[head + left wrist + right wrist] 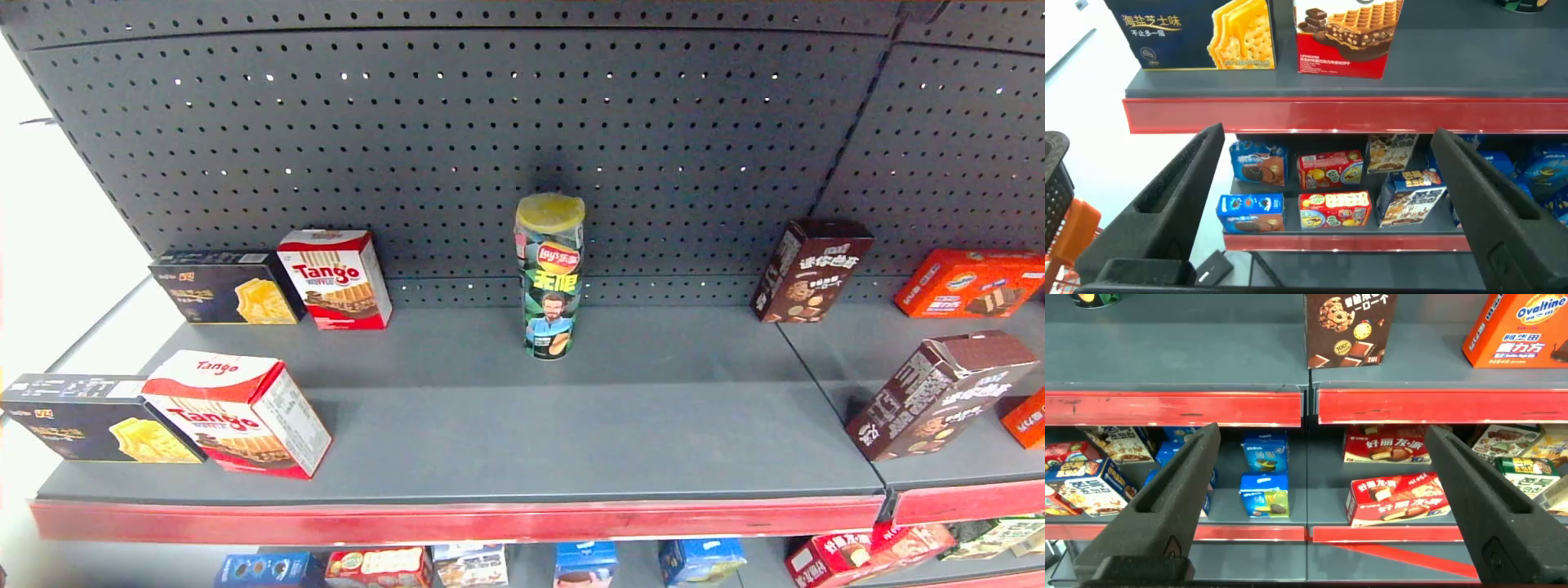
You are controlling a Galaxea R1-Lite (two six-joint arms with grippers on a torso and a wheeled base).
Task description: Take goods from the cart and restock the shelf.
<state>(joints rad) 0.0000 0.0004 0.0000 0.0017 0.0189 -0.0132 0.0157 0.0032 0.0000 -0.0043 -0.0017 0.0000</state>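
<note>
- While my arms face the shelf, my left gripper is spread wide and holds nothing, level with the red front edge below a dark cracker box and a wafer box.
- My right gripper is likewise released and empty, below a brown cookie box.
- A chip can stands upright at the shelf's middle back, near the pegboard.

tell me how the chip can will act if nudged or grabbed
The chip can stands tall and narrow on the shelf, so a high nudge would likely tip it. Being round, it would probably roll once down. Straight walls suggest stiffness.
</note>
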